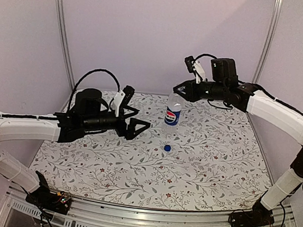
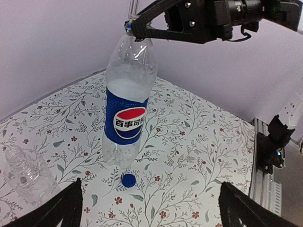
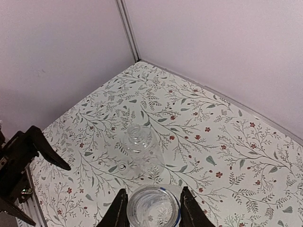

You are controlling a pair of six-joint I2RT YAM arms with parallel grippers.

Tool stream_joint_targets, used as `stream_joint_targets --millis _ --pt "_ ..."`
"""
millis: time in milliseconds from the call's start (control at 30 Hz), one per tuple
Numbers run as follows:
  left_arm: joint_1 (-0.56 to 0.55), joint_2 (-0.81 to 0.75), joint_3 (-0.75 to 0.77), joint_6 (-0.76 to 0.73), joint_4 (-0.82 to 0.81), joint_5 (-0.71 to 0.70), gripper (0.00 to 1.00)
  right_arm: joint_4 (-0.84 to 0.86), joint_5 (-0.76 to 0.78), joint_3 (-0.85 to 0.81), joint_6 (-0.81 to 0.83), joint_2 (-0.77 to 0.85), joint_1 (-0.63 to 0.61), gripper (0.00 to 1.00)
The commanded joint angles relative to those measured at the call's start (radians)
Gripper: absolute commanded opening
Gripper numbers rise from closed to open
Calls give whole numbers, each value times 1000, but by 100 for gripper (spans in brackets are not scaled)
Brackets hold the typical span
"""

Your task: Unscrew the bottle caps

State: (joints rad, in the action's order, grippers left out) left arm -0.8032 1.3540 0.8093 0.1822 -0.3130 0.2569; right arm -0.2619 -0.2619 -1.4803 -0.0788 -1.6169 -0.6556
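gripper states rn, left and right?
Left gripper: open, holding nothing.
Right gripper: closed on the neck of the clear plastic Pepsi-labelled bottle.

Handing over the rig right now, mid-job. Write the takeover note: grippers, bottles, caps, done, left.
Left gripper: open, empty.
Right gripper: shut on the neck of the upright clear plastic bottle with the blue Pepsi label.
Small round blue plastic cap: off, lying on the floral tablecloth by that bottle's base.
Plain clear unlabelled plastic bottle: beside the left gripper; cap state unclear.
Done: blue cap unscrewed. Left: check and uncap the plain bottle.
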Motion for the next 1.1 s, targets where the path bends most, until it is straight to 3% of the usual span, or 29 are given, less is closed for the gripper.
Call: stream_joint_targets --millis 0,300,800,933,1067 --pt "23 -59 -29 24 -13 -66 100 26 189 14 25 1 47 0" --pt "36 -102 -55 29 0 -120 100 163 237 34 40 -98 76 0" --pt "43 -113 -53 20 34 -163 100 240 157 89 -19 -194 75 0" --pt "44 -109 -56 22 32 -164 100 248 157 129 -15 -188 75 7" --pt "45 -101 -56 25 31 -166 100 249 153 149 -8 -177 75 21"
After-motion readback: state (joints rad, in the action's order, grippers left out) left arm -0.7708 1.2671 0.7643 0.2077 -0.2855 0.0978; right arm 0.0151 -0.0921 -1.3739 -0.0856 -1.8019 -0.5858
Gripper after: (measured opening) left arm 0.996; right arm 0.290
